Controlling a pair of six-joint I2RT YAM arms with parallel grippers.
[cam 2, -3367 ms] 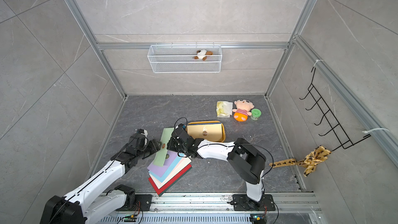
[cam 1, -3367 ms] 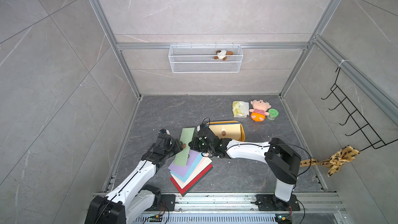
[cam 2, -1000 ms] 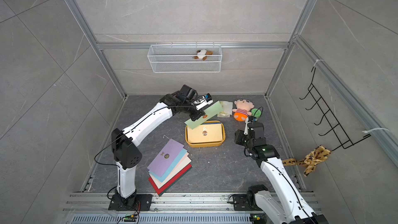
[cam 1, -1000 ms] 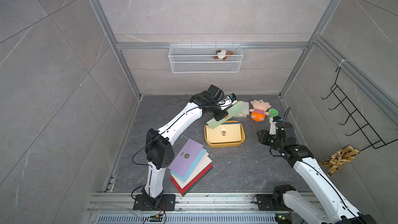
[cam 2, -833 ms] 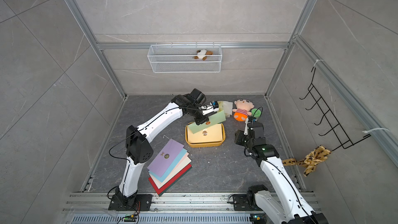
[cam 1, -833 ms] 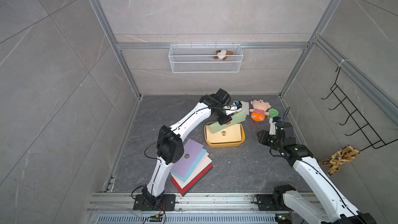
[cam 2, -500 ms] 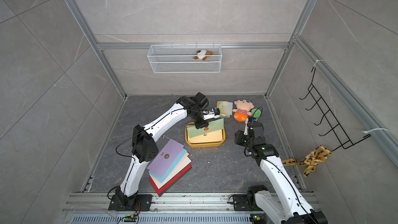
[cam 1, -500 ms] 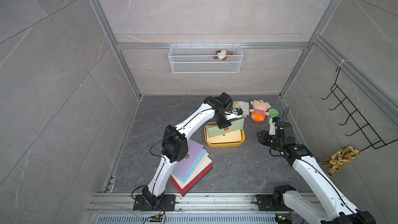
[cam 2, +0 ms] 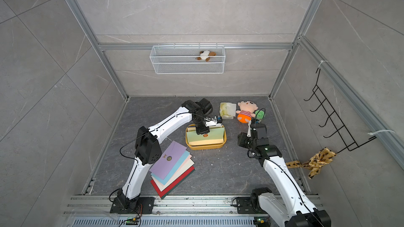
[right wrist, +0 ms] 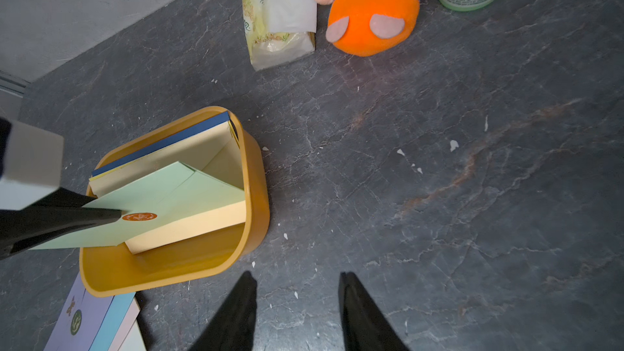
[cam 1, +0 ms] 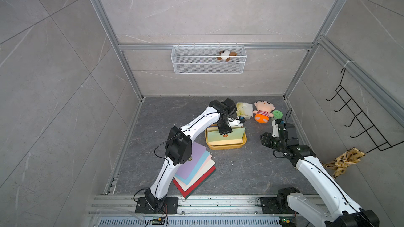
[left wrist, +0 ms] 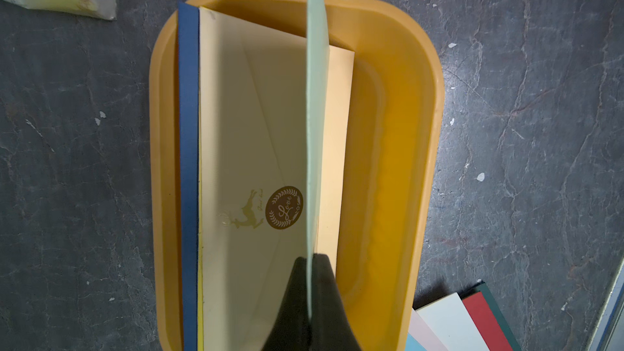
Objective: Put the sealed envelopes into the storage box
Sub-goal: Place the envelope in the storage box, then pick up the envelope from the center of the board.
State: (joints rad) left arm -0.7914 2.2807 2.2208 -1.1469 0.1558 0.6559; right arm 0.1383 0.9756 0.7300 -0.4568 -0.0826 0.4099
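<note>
Your left gripper (left wrist: 311, 260) is pinched tight on the pale green envelope (right wrist: 162, 204), gripping its upper long edge beside the seal. The sheet hangs on edge from the jaws, with its lower edge down inside the storage box (left wrist: 429, 130). Directly beneath the jaws a cream envelope (left wrist: 256, 130) lies in the box, and a navy envelope (left wrist: 188, 163) shows along its far side, so this looks like the placing of the third envelope, just short of release. The next move calls for you to tip the sheet flat over the cream one, ease it down until it rests, and only then part the jaws and lift straight up. In the right wrist view one end seems to reach past the box's short wall, so check that before you let go. Behind the left gripper, back toward its arm's base, the stack of envelopes (cam 1: 194, 167) waits on the floor (right wrist: 439, 197), lilac on top. Your right gripper (right wrist: 296, 275) stands partly open and empty, over bare floor just beside the box, clear of the work.
</note>
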